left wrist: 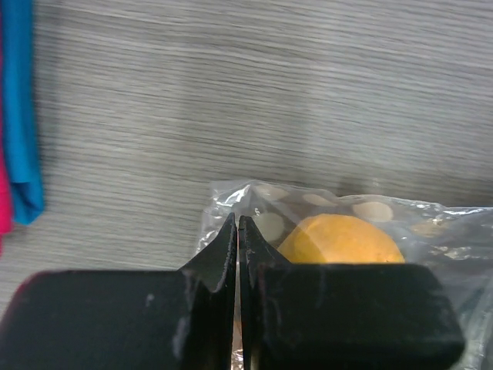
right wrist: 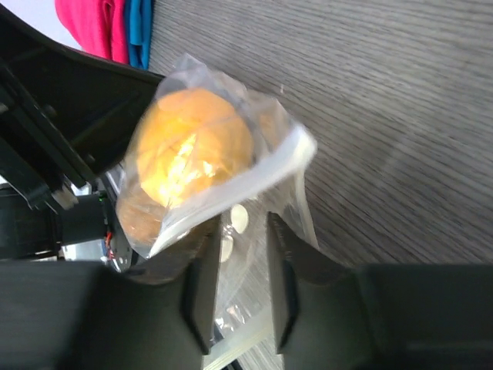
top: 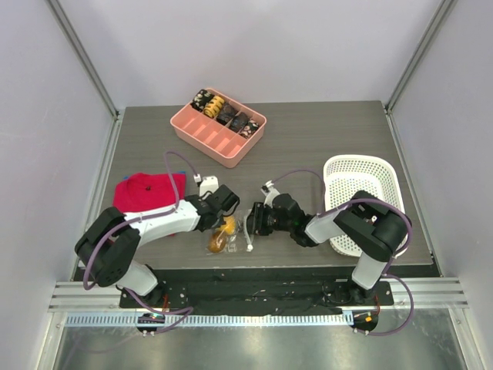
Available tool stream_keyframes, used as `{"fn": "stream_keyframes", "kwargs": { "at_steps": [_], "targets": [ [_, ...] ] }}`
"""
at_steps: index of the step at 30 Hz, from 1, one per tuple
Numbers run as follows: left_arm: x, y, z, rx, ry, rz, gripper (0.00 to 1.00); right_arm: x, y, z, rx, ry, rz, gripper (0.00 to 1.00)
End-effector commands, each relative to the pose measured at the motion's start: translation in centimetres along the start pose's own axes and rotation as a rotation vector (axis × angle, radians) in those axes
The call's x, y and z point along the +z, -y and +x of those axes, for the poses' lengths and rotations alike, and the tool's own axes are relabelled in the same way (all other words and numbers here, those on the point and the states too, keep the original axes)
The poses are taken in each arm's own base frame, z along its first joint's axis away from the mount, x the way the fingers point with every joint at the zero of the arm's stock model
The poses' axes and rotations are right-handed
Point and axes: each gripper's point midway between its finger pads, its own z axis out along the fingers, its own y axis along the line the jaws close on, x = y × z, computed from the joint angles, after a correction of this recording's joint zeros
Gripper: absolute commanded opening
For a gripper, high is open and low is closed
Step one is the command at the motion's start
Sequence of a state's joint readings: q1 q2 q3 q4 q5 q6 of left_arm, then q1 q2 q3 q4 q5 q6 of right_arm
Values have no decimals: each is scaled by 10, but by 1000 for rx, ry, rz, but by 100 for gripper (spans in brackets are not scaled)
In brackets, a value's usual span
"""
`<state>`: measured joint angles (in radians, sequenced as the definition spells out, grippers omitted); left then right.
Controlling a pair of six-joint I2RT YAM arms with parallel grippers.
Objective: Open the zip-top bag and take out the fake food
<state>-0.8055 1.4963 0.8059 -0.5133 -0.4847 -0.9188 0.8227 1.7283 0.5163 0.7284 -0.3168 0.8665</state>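
The clear zip-top bag (top: 227, 233) lies near the table's front edge between my two grippers. An orange fake food piece (top: 229, 224) sits inside it, with a darker, brownish piece (top: 217, 243) beside it. My left gripper (left wrist: 237, 220) is shut on a thin fold at the bag's edge (left wrist: 231, 196), next to the orange piece (left wrist: 339, 240). My right gripper (right wrist: 245, 220) is open. The bag's loose plastic (right wrist: 246, 254) lies between its fingers (right wrist: 202, 285), and the white zip strip (right wrist: 254, 176) crosses just beyond their tips. The orange piece (right wrist: 189, 150) bulges above.
A red folded cloth (top: 146, 191) with a blue edge (left wrist: 19, 116) lies left of the bag. A pink divided tray (top: 202, 132) with dark and yellow-striped pieces stands at the back. A white slatted basket (top: 362, 189) stands at the right.
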Motion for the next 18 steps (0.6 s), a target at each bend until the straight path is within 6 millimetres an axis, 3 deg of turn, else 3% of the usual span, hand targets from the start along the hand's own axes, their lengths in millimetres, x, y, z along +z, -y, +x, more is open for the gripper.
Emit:
{"fn": "stream_keyframes", "kwargs": {
  "at_steps": [1, 6, 11, 18],
  "targets": [
    [-2, 29, -8, -36, 34, 113, 0, 4, -34, -25, -38, 70, -112, 43],
    [-1, 43, -2, -30, 23, 156, 0, 2, -37, -23, -33, 58, -119, 52],
    [0, 49, 1, -17, 16, 178, 0, -3, -37, -17, -24, 62, -135, 71],
    [-2, 60, 12, 22, -3, 212, 0, 3, -35, -24, -46, 77, -107, 78]
  ]
}}
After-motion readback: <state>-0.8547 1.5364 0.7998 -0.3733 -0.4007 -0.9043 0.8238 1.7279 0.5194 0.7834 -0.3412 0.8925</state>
